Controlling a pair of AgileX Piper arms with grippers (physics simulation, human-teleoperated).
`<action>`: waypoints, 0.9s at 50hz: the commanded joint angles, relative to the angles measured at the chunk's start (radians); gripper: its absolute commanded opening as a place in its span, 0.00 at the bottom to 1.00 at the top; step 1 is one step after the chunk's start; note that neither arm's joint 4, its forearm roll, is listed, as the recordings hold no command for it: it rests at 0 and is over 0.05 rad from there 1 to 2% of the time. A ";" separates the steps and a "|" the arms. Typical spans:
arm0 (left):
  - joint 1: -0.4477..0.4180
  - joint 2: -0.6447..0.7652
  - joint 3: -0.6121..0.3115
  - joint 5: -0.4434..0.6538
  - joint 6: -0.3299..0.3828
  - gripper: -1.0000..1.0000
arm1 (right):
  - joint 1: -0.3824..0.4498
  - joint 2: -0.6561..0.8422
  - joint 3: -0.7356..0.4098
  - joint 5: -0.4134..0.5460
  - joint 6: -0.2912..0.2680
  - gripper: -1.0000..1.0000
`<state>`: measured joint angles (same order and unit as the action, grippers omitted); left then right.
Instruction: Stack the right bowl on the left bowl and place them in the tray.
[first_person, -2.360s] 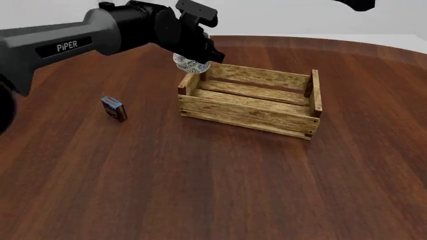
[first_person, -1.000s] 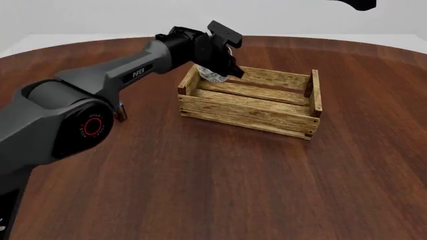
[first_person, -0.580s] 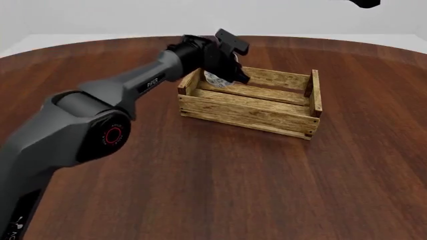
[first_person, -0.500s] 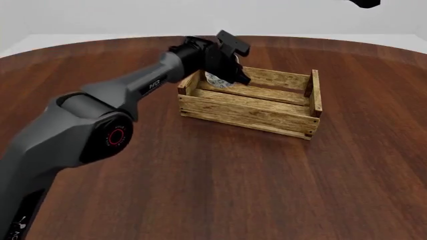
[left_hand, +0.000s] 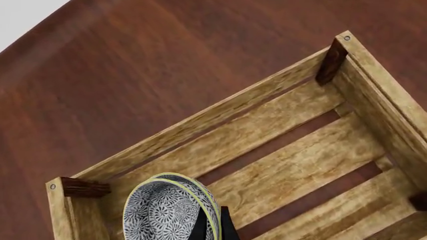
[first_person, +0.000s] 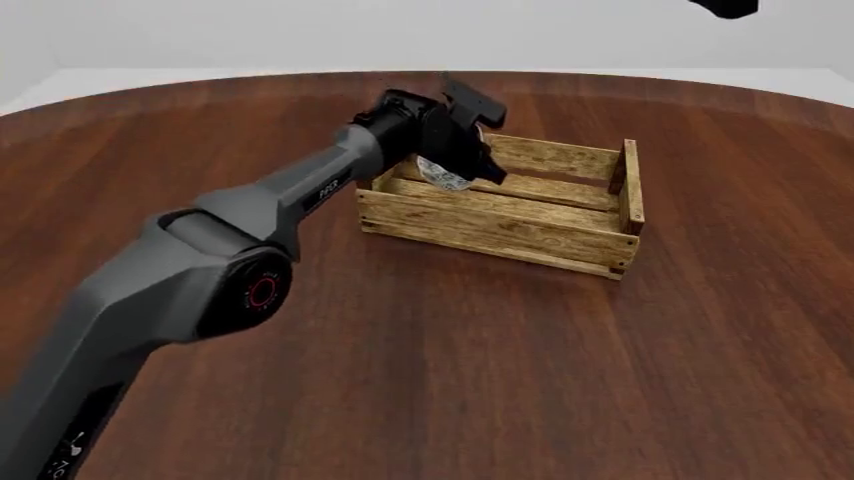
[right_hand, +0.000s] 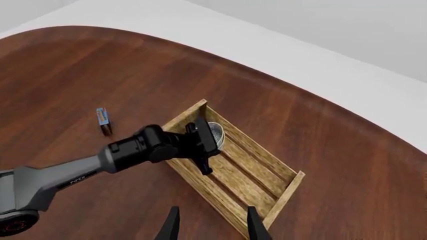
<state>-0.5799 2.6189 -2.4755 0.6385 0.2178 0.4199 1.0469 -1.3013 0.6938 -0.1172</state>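
Observation:
The two speckled bowls are nested into one stack, with the right bowl's cream-yellow rim showing at its edge. I cannot tell the left bowl apart within the stack. My left gripper is shut on the stack's rim and holds it tilted on edge. It hangs just inside the left end of the wooden tray. In the front view the stack shows under the left gripper, above the tray. My right gripper is open and empty, high above the tray.
A small blue box stands on the table left of the tray; the left arm hides it in the front view. The right arm only pokes in at the front view's top right.
The left arm has reached further forward and right, carrying the stacked bowls from outside the tray's far-left corner to over and down into its left end. The right arm stays high.

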 joint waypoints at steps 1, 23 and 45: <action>-0.011 0.025 -0.068 0.029 0.009 0.00 | 0.004 -0.055 0.033 -0.015 0.019 1.00; -0.013 0.107 -0.196 0.099 0.002 0.00 | 0.004 -0.047 0.038 -0.021 0.014 1.00; -0.017 0.089 -0.157 0.085 0.003 1.00 | 0.008 -0.041 0.049 -0.031 0.011 1.00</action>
<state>-0.5878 2.7422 -2.6684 0.7346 0.2092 0.4194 1.0619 -1.2885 0.6796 -0.1248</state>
